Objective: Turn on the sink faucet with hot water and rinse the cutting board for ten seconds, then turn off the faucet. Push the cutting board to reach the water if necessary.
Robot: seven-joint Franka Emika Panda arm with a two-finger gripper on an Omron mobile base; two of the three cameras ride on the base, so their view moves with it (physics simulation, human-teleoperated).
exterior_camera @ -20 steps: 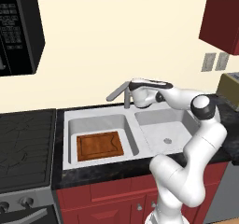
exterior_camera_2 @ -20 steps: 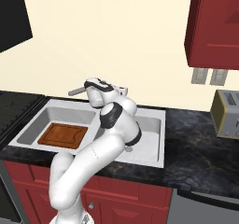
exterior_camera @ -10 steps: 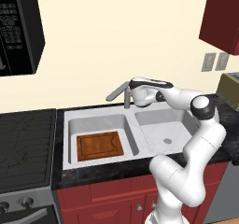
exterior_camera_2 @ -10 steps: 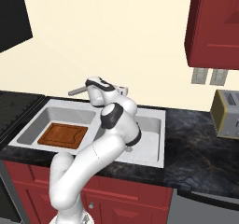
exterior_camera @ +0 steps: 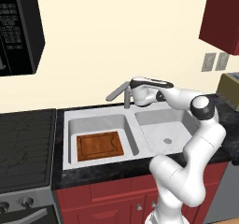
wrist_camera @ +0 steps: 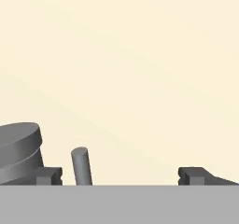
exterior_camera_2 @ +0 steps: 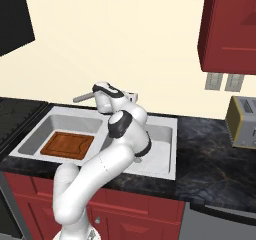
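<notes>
The fingers (wrist_camera: 121,176) are spread wide at the faucet (exterior_camera: 122,93), its small lever (wrist_camera: 81,166) standing between them near one tip, untouched. The board (exterior_camera: 100,146) lies flat in the sink's (exterior_camera: 98,119) left basin, with little room behind it.

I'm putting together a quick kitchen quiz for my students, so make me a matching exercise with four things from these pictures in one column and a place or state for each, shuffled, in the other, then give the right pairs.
Column one:
1. cutting board
2. sink faucet
3. toaster
4. gripper

Column two:
A. on the counter at the far right
B. flat in the left basin
C. open, with the small lever between its fingertips
D. spout angled over the left basin, no water running

Pairs: 1-B, 2-D, 3-A, 4-C
</notes>
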